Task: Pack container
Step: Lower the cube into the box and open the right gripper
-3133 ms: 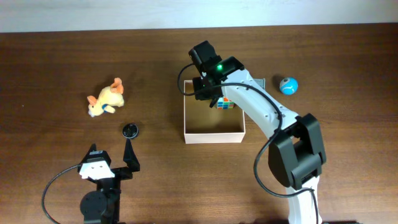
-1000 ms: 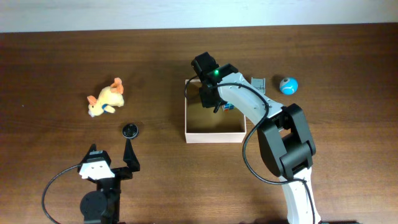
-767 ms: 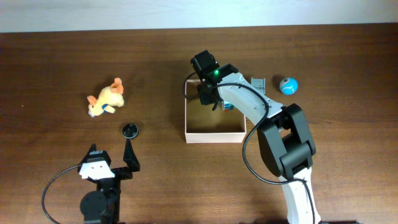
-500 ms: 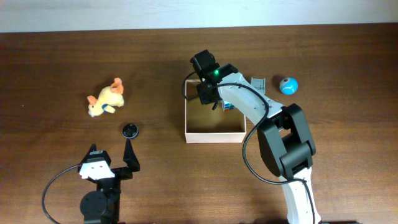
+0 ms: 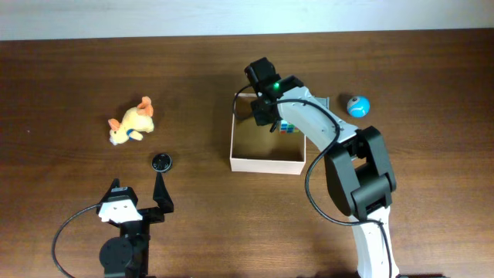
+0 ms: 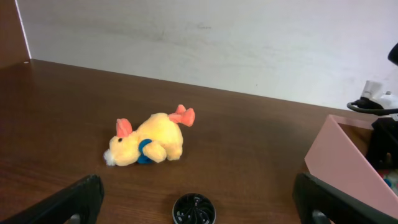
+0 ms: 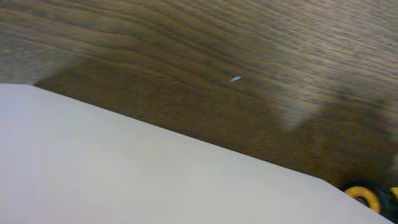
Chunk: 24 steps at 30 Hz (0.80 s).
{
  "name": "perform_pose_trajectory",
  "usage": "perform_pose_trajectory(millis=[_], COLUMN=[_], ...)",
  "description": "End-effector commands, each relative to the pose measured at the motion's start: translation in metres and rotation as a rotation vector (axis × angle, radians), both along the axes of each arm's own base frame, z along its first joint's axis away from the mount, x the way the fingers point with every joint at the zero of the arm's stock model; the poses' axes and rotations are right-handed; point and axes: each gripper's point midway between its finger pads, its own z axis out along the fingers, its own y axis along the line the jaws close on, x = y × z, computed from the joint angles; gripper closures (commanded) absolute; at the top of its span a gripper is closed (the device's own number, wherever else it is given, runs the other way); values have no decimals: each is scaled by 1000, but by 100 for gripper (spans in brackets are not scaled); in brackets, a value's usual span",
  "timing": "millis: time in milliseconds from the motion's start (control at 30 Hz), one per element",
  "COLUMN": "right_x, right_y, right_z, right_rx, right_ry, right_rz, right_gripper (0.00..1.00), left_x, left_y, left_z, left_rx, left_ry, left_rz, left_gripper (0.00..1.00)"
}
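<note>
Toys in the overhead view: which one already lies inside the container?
The multicoloured cube, inside the container; the plush, black disc and blue ball lie outside it.

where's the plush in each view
overhead: plush at left of middle, far left of the box.
left wrist: plush at centre-left, lying on its side.
right wrist: not in it.
shared landmark: the black disc, near the plush in the overhead and left wrist views.

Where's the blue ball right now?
Overhead view: the blue ball lies on the table's right side, outside the container, beyond its far right corner, with a small grey object between them.
</note>
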Motion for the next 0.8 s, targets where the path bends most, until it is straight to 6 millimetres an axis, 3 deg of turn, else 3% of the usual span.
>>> perform_pose_trajectory(millis=[0,300,467,767], right_x=[2,1,-4,-22], right_y=[-9,7,24,58], right_z=[-8,-9,-9,-9], right_rx=[-31,39,92,113], right_ry=[7,21,34,47], right_rz=[14,67,102,180], right_gripper=[86,85,79,79], left_x=[0,0,0,0], left_y=[-1,0,-1,-1], left_z=[-2,-2,-2,-2], left_rx=[15,15,15,15], left_ry=[9,9,9,9], left_rz=[-7,-7,-7,-7], left_gripper=[1,1,1,1])
